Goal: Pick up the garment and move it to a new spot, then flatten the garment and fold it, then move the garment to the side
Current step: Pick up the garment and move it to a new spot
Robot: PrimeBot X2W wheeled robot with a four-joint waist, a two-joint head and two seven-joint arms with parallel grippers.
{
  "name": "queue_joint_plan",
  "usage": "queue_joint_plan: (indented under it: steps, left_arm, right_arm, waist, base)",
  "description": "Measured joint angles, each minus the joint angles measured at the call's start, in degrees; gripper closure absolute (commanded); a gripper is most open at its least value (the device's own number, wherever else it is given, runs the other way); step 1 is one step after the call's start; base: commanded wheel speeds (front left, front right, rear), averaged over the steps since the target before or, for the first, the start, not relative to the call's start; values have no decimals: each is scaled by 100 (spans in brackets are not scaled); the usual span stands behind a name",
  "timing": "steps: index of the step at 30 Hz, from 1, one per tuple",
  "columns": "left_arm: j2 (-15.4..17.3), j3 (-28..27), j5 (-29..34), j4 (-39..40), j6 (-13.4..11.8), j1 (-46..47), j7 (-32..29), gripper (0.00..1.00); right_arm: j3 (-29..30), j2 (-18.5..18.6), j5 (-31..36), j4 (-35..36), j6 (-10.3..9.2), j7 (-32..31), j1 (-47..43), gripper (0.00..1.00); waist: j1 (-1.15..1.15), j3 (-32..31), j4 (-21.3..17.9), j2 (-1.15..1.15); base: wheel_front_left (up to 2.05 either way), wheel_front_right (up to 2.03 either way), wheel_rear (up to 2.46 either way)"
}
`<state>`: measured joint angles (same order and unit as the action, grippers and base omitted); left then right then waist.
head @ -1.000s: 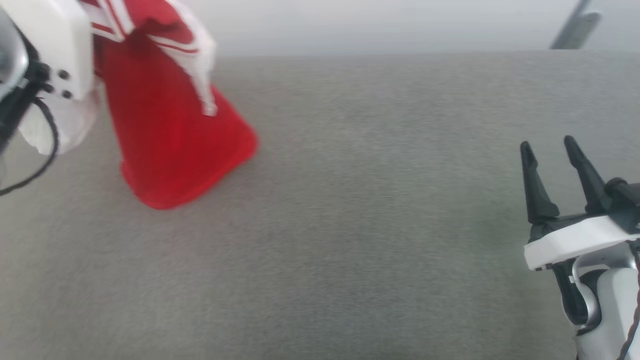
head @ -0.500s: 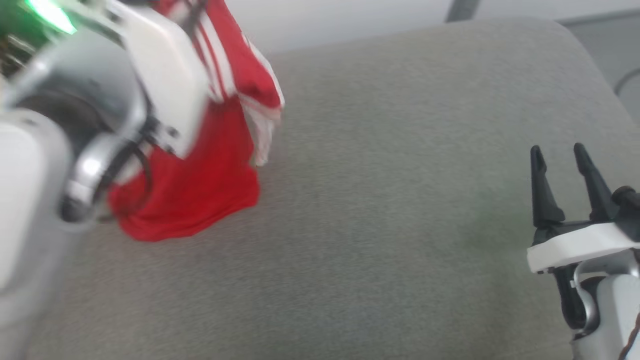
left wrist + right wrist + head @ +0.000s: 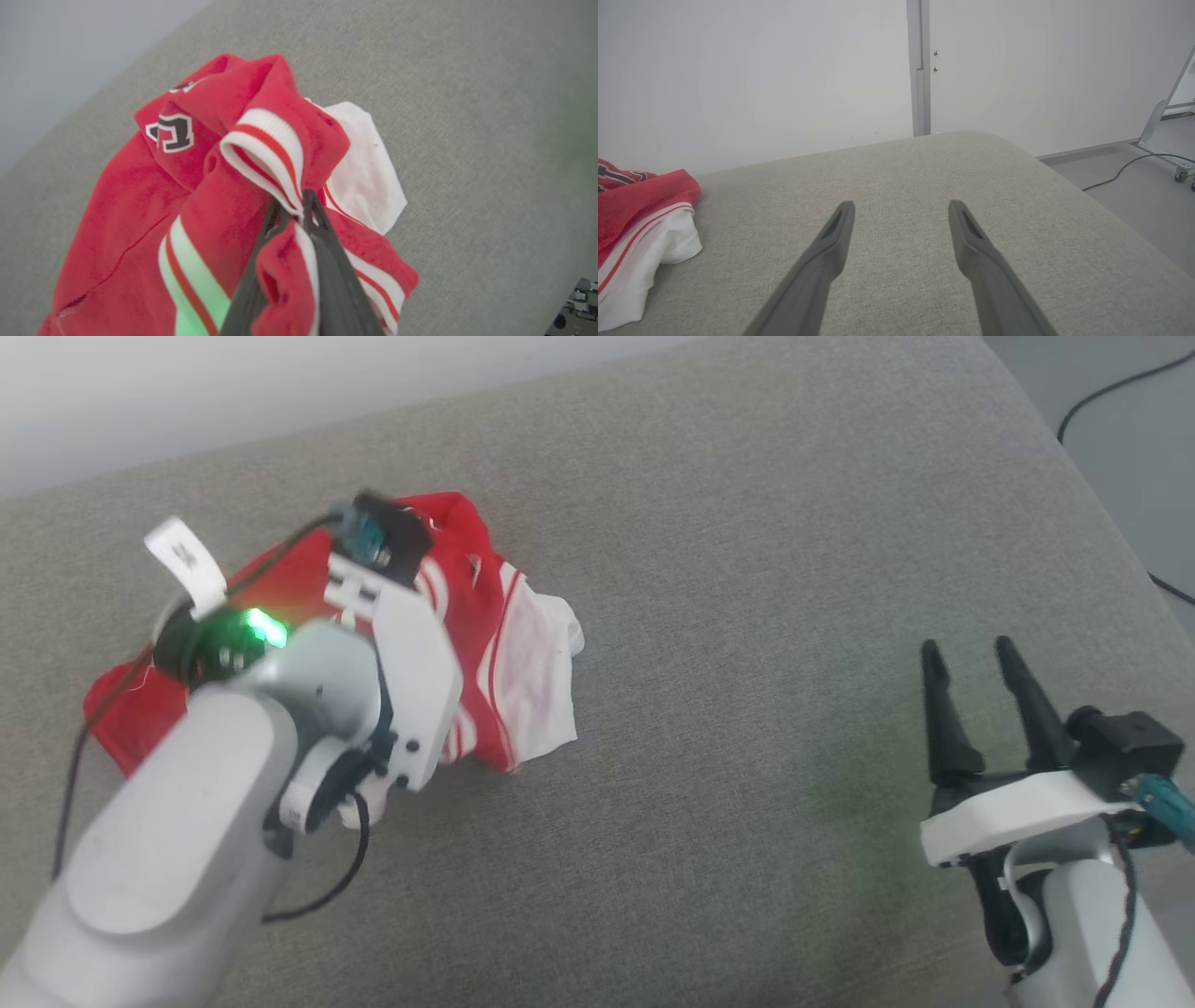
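By the far left edge of the cushion (image 3: 747, 569), the left gripper (image 3: 290, 210) pinches the jersey (image 3: 527, 672) by its striped trim; the right gripper (image 3: 971, 658) hovers near the right edge, fingers apart.

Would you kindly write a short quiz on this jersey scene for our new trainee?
1. True or false: the right gripper is open and holds nothing.
2. What does the left gripper pinch on the garment? A) striped trim B) white side panel C) black number
3. Fill the gap: the garment lies ___ on the grey upholstered surface, not flattened.
Key: 1 true; 2 A; 3 bunched.
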<state>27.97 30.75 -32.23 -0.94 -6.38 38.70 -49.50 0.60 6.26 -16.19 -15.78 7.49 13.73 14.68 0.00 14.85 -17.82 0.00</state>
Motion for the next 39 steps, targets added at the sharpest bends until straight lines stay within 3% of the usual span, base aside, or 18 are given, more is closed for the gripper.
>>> queue_joint_plan:
  steps: [8,13,14,15,16,17,18,27,39]
  left_arm:
    - [-214,138,-159,-1200,174,-340,400,100]
    - [-436,192,-330,-1834,476,-337,699,100]
    - [-469,188,-336,-1940,534,-314,777,83]
    - [-500,175,-360,-2048,575,-285,836,57]
    - [-528,154,-388,-2134,600,-248,881,52]
    - [-573,134,-417,-2207,617,-214,938,5]
    - [-614,118,-427,-2263,649,-193,1002,0]
    - [-568,-41,-454,-1989,892,-46,1739,0]
    - [-49,-794,-505,-1257,896,-772,3508,0]
  right_arm:
    - [-211,-4,-89,-272,0,89,157,0]
    - [-255,36,-137,-349,0,99,242,0]
    - [-261,38,-137,-358,0,101,254,0]
    - [-277,42,-137,-365,0,107,271,0]
    - [-285,52,-137,-371,0,107,286,0]
    - [-285,67,-137,-378,0,107,293,0]
    - [-277,86,-137,-387,0,109,293,0]
    - [-199,268,-125,-398,0,122,199,0]
    - [-45,455,-33,-292,0,74,-82,0]
  waist:
    - [0,26,-66,0]
    - [0,12,-42,0]
    - [0,6,-30,0]
    - [0,-3,-16,0]
    - [0,-16,1,0]
    - [0,-32,22,0]
    - [0,-53,49,0]
    - [0,-308,372,0]
    - [0,-858,1084,0]
  base:
    - [0,0,0]
    - [0,0,0]
    - [0,0,0]
    - [0,0,0]
    - [0,0,0]
    - [0,0,0]
    - [0,0,0]
    - [0,0,0]
    - [0,0,0]
